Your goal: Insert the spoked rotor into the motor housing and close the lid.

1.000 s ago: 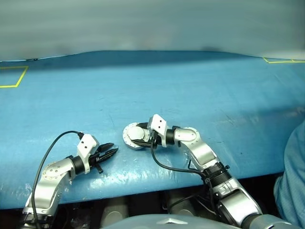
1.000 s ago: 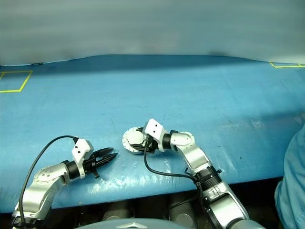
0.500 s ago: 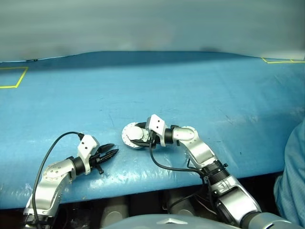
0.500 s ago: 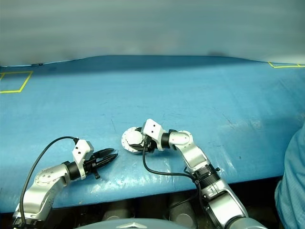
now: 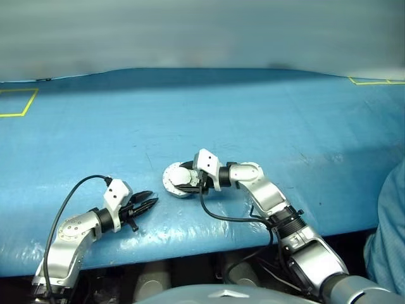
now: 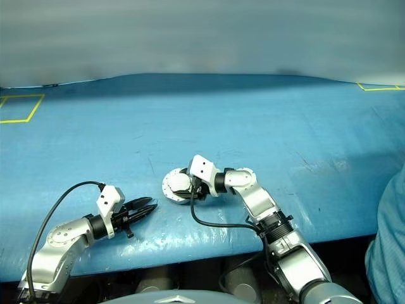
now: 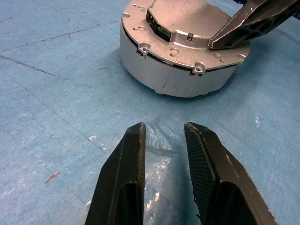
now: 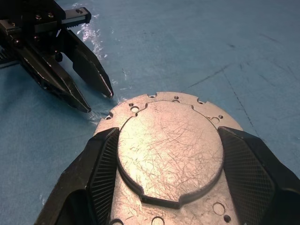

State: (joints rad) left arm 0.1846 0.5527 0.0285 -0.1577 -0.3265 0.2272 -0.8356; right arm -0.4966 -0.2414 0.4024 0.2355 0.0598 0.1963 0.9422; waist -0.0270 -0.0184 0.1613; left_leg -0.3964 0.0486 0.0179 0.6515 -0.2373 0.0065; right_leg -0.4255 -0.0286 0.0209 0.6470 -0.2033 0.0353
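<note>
Right gripper (image 8: 169,185): its two black ribbed fingers (image 8: 104,171) are clasped on either side of the raised round boss of the lid (image 8: 169,157), a pale silver, scratched metal disc lying plain face up, with small holes and notched tabs round its flange. The pads press the boss on opposite sides.

The lid sits flush on the motor housing (image 7: 178,77), a short round silver metal cup standing upright on the table. A thin dark seam runs round the join between lid flange and cup wall. From the head views the assembly lies near the front of the table, slightly to the robot's left of centre, with the right arm reaching across to it (image 5: 179,179). The spoked rotor cannot be seen; whether it lies inside the covered housing cannot be told.

Left gripper (image 7: 164,133): its fingers stand slightly parted with nothing between them, tips low over the table and pointing at the housing, near it but apart.

The table (image 5: 266,120) is covered in a blue sheet, scuffed and scratched. Yellow tape marks (image 5: 16,102) lie at its far left and far right corners.

No brand, label or readable writing is visible on any part.

A person's pale blue sleeve (image 5: 389,231) shows at the right edge.
</note>
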